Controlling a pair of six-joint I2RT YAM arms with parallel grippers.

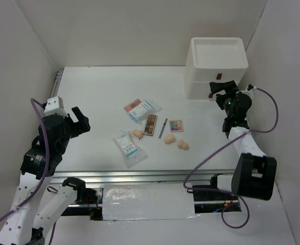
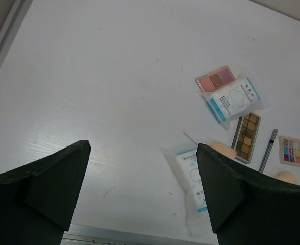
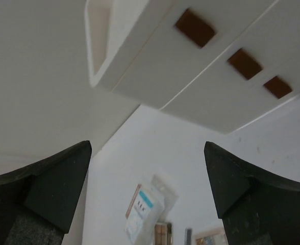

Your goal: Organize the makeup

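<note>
The makeup lies mid-table: a pink compact [image 1: 133, 105], a printed sachet [image 1: 146, 109], a brown palette [image 1: 151, 124], a grey pencil [image 1: 163, 127], a multicoloured palette [image 1: 176, 125], three peach sponges [image 1: 169, 139] and one more sachet [image 1: 127, 145]. My left gripper [image 1: 81, 122] is open and empty, above the table left of the items. Its wrist view shows the near sachet [image 2: 193, 176], compact [image 2: 215, 79] and brown palette [image 2: 246, 137]. My right gripper [image 1: 219, 92] is open and empty, raised beside the drawer unit's front. Its wrist view shows a sachet [image 3: 142, 209] far below.
A white stacked drawer unit [image 1: 216, 66] with brown handle tabs stands at the back right, its top tray open; it fills the top of the right wrist view [image 3: 211, 56]. White walls enclose the table. A metal rail [image 1: 140, 176] runs along the near edge.
</note>
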